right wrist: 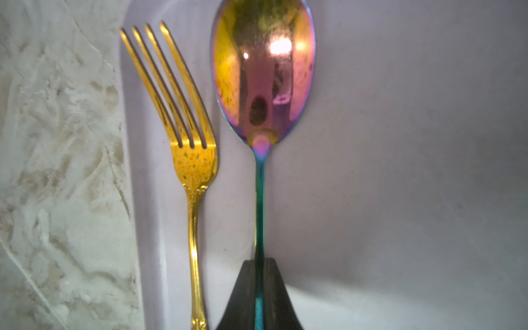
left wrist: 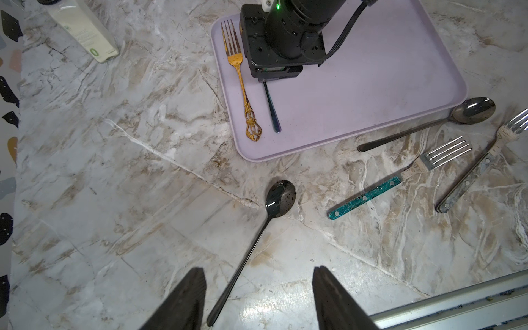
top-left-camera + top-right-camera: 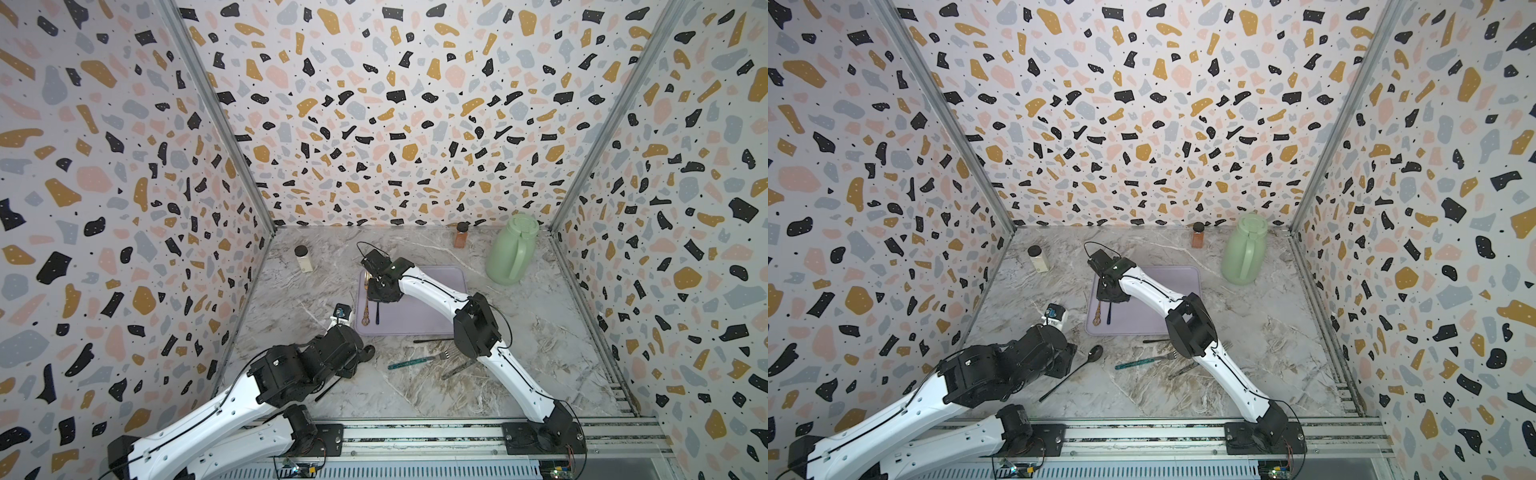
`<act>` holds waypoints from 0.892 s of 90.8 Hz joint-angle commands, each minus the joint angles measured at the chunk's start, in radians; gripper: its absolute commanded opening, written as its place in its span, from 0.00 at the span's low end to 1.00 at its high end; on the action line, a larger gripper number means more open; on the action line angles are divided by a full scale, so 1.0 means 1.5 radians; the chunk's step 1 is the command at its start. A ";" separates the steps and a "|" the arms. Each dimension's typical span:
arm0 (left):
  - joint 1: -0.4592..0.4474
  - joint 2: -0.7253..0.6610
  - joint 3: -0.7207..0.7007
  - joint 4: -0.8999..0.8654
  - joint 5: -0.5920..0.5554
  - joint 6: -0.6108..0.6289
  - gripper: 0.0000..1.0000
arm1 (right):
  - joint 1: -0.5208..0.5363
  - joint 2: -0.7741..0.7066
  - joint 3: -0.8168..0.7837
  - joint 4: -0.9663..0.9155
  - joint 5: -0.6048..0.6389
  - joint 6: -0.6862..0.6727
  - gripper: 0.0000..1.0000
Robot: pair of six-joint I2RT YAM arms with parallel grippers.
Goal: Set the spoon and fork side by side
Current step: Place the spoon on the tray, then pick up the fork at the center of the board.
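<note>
A gold fork (image 1: 194,160) lies along the left edge of the lilac tray (image 1: 400,143), tines pointing away from the arms' bases. Parallel to it, just to its right, is an iridescent spoon (image 1: 263,71). My right gripper (image 1: 260,261) is shut on the spoon's thin handle, low over the tray. In both top views the fork (image 3: 365,299) (image 3: 1097,313) and the spoon's handle end (image 3: 377,313) (image 3: 1108,313) show below the right gripper's body. My left gripper (image 2: 259,269) is open above the table, in front of the tray, holding nothing.
A black spoon (image 2: 281,197) lies on the marble with its handle running between my left fingers. Another black spoon (image 2: 471,111), a teal-handled fork (image 2: 400,180) and a grey-handled fork (image 2: 471,185) lie before the tray. At the back stand a green jug (image 3: 511,249), spice jar (image 3: 461,235) and white bottle (image 3: 303,258).
</note>
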 commanded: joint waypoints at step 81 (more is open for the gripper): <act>0.000 0.043 -0.039 0.100 0.107 0.002 0.63 | -0.012 -0.477 -0.381 0.053 0.050 -0.156 0.30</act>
